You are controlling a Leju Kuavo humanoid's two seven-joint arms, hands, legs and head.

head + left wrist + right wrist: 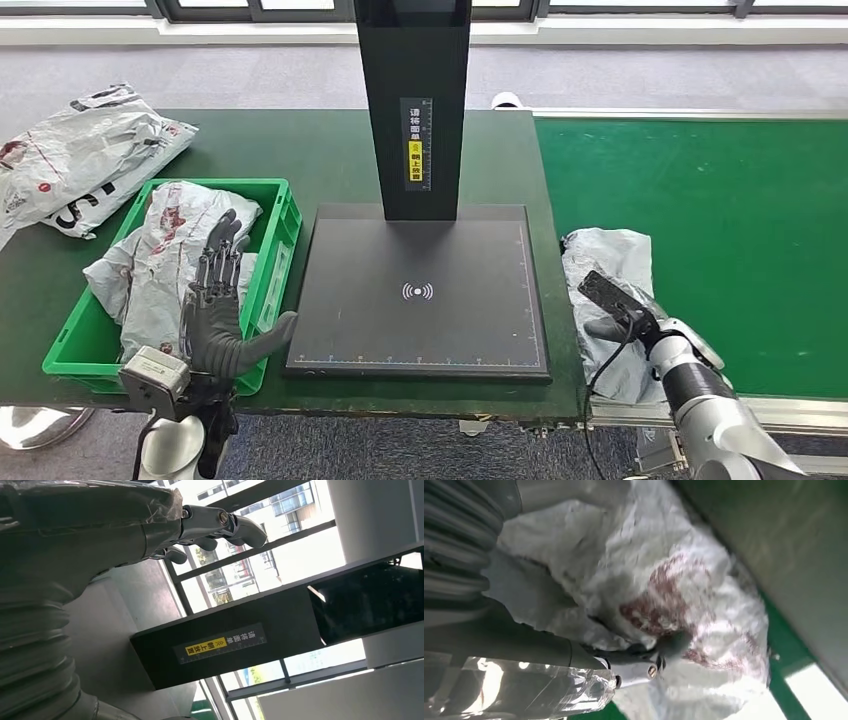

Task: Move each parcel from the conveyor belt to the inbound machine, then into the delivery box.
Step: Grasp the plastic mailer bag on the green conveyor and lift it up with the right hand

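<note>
Nearest you, low in the head view, the left hand (218, 318) stands raised over the front rim of the green delivery box (277, 262), fingers spread apart and upright, holding nothing. The box already has a grey bagged parcel (165, 245) in it, and another bagged parcel (75, 155) lies on the table behind the box.

Your working parcel (612, 275), a crumpled grey poly bag, lies at the near left edge of the green conveyor belt (720, 230), just beside the inbound machine's black scan plate (420, 290). Its long axis runs roughly away from you, along the belt's edge. The right hand (615, 310) is on top of it, far nearer than the left, so you should expect the lift to be the right arm's job, with the scan plate lying to that hand's left.

In the right wrist view the bag (664, 595) is blurred and sits against the hand (631, 667); you cannot tell whether the fingers have closed on it or merely rest there. The parcel's near end shows to the left of the right forearm in the head view.
</note>
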